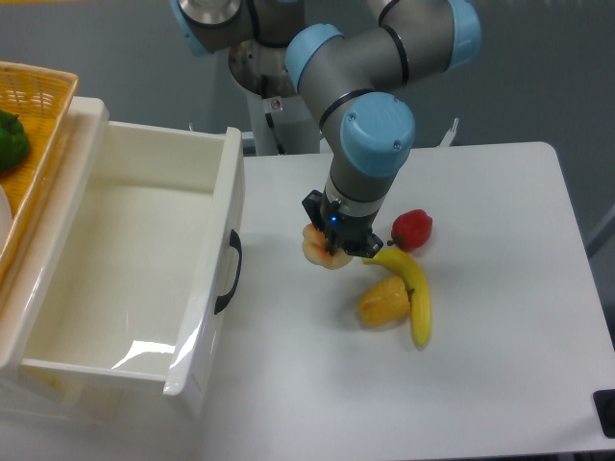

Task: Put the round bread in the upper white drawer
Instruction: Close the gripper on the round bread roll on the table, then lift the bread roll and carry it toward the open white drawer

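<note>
The round bread (317, 250) is a small pale tan bun, partly hidden under my gripper (332, 252), near the middle of the table. The gripper comes straight down on it and its fingers close around the bun; the bun is held up in the air, above the table. The upper white drawer (223, 206) stands pulled open at the left, empty inside, with a black curved handle (229, 272) on its front. The bun is to the right of the handle, outside the drawer.
A banana (415, 286), a yellow-orange pepper (384, 303) and a red pepper (412, 229) lie just right of the gripper. A woven yellow basket (38, 106) with a green vegetable (10, 139) sits at the far left above the drawer.
</note>
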